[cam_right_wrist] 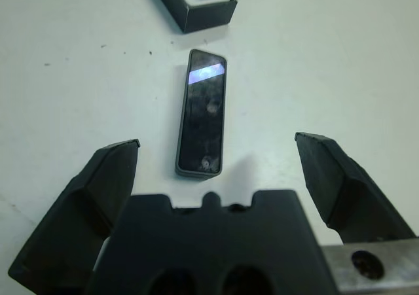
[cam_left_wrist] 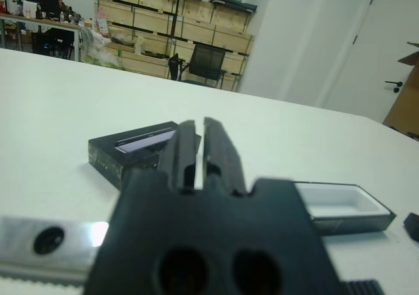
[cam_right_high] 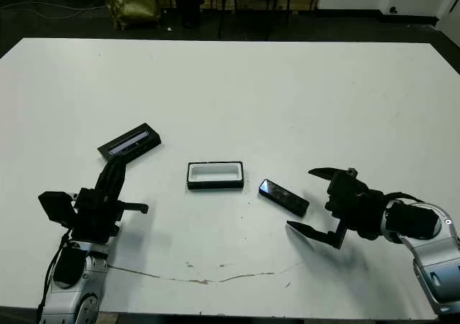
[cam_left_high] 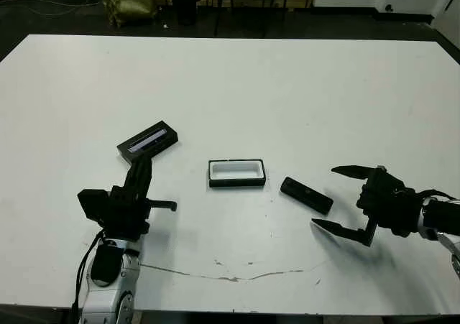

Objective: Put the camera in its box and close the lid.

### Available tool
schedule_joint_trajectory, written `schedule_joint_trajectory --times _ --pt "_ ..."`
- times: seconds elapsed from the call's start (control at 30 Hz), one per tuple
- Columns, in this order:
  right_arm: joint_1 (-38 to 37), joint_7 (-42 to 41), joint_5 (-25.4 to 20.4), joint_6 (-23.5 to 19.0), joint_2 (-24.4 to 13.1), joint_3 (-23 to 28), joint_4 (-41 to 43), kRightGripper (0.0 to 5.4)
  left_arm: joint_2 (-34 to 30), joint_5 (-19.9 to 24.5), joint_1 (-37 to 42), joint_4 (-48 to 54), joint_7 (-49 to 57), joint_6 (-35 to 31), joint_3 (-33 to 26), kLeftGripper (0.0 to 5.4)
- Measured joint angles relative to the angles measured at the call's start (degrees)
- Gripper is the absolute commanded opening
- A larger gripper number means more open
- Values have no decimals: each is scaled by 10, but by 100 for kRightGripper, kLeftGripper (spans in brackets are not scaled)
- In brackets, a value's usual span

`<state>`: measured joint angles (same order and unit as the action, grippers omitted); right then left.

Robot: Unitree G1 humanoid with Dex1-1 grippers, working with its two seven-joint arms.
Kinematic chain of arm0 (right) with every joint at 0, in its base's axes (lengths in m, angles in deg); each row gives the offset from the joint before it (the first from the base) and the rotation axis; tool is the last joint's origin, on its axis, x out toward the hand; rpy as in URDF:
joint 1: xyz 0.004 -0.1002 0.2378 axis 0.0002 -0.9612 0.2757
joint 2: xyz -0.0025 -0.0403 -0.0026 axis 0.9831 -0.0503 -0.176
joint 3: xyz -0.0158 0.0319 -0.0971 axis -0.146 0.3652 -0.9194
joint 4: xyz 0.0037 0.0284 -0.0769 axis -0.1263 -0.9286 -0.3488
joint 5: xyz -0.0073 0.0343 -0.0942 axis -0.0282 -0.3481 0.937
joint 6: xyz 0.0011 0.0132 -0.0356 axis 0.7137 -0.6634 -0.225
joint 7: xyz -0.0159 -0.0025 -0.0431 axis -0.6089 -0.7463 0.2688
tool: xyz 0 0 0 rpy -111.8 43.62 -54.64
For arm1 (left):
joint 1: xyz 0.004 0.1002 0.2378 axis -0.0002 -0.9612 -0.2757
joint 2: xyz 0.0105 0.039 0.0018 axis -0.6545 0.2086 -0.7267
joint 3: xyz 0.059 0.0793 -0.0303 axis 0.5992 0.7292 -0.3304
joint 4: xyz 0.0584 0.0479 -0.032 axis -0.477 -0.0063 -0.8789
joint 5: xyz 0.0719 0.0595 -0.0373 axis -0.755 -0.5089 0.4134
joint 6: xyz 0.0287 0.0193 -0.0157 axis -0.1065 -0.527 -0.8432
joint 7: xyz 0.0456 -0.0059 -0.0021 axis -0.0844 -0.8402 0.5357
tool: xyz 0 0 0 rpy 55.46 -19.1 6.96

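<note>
Since the slim matte-black oblong camera (cam_left_high: 306,195) lies flat on the white table (cam_left_high: 287,87) just to the right of the shallow black-walled, white-lined box (cam_left_high: 236,173), the relation that counts is how this bar sits against the right gripper (cam_left_high: 336,198), which is much the nearer tool. The camera is just ahead of that gripper's two black fingertips, not yet between them and not touched by them. In the head views its long axis runs on a slant, the nearer end toward the gripper and the far end toward the box's right end; in the right wrist view the bar points almost straight away from the gripper body, centred in the gap, with the box beyond its far tip. The right fingers are spread wide apart, one on either side of the bar's line, and hold nothing. The right arm reaches in low from the right edge, its gripper laid over sideways so the fingers point toward the middle of the table. By my reading, a short advance along that same line would bring the bar between the fingers, which would then close across its narrow width. The left gripper (cam_left_high: 139,169) is on the far side of the box, its fingers close together with only a thin slit showing in the left wrist view, empty, pointing at the flat black lid with its pale grey strip (cam_left_high: 147,140), which lies on the table to the left of the box and apart from it.
</note>
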<state>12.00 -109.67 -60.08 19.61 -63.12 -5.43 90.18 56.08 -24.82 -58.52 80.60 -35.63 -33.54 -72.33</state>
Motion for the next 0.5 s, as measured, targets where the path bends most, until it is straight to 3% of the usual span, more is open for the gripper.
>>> schedule_joint_trajectory --times 0.3,0.5 --pt "16 4 6 11 0 -20 -17 538 0 -3 0 0 0 2 0 0" --pt "34 -2 11 50 0 -35 -53 518 0 -3 0 -3 0 7 -1 0"
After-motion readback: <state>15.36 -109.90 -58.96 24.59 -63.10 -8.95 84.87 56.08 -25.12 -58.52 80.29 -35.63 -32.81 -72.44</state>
